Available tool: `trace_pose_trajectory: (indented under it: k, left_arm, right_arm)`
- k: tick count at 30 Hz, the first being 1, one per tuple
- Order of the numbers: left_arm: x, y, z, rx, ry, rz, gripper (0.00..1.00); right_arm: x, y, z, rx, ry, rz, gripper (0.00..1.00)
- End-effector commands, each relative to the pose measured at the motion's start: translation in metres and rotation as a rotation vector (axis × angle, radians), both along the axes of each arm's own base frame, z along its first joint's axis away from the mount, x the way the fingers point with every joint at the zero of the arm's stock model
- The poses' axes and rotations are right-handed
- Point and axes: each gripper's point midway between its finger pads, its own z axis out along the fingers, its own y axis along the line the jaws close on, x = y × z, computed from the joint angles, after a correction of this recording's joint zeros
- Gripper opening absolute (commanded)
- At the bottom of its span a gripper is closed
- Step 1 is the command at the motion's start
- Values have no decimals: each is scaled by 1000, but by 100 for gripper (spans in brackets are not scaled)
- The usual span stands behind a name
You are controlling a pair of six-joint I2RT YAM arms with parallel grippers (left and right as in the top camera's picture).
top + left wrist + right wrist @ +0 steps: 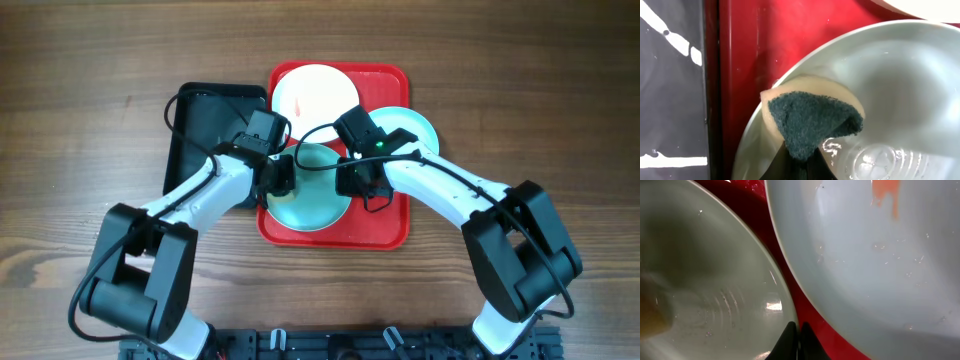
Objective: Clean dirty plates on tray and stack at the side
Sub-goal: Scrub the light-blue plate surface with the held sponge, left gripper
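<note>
Item 1. Wooden table (60, 150), carrying everything below.

Item 2. Red tray (385, 225), centre of the overhead frame; all three plates lay on it, none yet stacked at the side.

Item 3. Black tray (200, 130), just left of the red one, touching or nearly so.

Item 4. White plate (315, 92), upper part of the red tray.

Item 5. Pale blue plate (418, 128), upper right of the tray, overhanging its rim; the orange smear (887, 192) at the top of the right wrist frame was on the white plate (uncleaned, by that sign).

Item 6. Teal plate (310, 205), lower centre, between the two arms; wet streaks in its well.

Item 7. Left gripper (797, 162), clamped on a sponge (810, 120), pale soft face pressed to the teal plate's left rim.

Item 8. Right gripper (795, 340), jaws closed on nothing visible, tips at the teal plate's right edge.

Step judged in hand: scrubbing the teal plate. Next move likely calls for sweeping the sponge across the well while the right tips steady the rim.
</note>
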Motion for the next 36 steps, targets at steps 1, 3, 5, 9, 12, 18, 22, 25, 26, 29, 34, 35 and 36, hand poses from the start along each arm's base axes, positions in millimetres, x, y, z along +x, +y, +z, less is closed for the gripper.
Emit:
trace_pose_trajectory:
  k: [1, 3, 5, 9, 12, 18, 22, 25, 26, 29, 34, 35, 36]
  left_arm:
    - [-18, 2, -28, 20, 95, 2, 4]
    - [-21, -4, -29, -14, 114, -7, 4]
    - [-22, -8, -28, -35, 119, -14, 4]
    - [-24, -15, -27, -69, 128, -27, 4]
    - [-28, -25, -25, -129, 147, -44, 4]
    - [-31, -33, -23, -171, 164, -56, 4]
    - [-33, -36, -22, -192, 172, -62, 4]
    - [-34, -39, -21, -211, 181, -67, 4]
    - [-35, -39, -21, -210, 181, -67, 4]
    - [-35, -39, -22, -210, 183, -67, 4]
    - [-35, -39, -22, -210, 183, -67, 4]
    - [-35, -39, -22, -210, 183, -68, 4]
    - [-35, -39, -22, -210, 183, -68, 4]
  right_arm:
    - [-5, -4, -9, -31, 13, 27, 4]
    - [-6, -1, -9, -16, 18, 34, 4]
    - [-7, 0, -9, -11, 21, 35, 4]
    - [-7, 0, -9, -10, 23, 35, 4]
    - [-7, 0, -9, -10, 22, 35, 4]
    - [-7, 1, -9, -3, 22, 38, 4]
    - [-8, 12, -6, 52, 24, 100, 4]
    - [-7, 13, -6, 55, 20, 100, 4]
    - [-7, 13, -6, 55, 20, 100, 4]
    - [-8, 13, -6, 59, 22, 101, 4]
    - [-8, 14, -6, 61, 23, 102, 4]
    - [-8, 14, -6, 64, 25, 102, 4]
    - [-9, 15, -5, 68, 27, 104, 4]
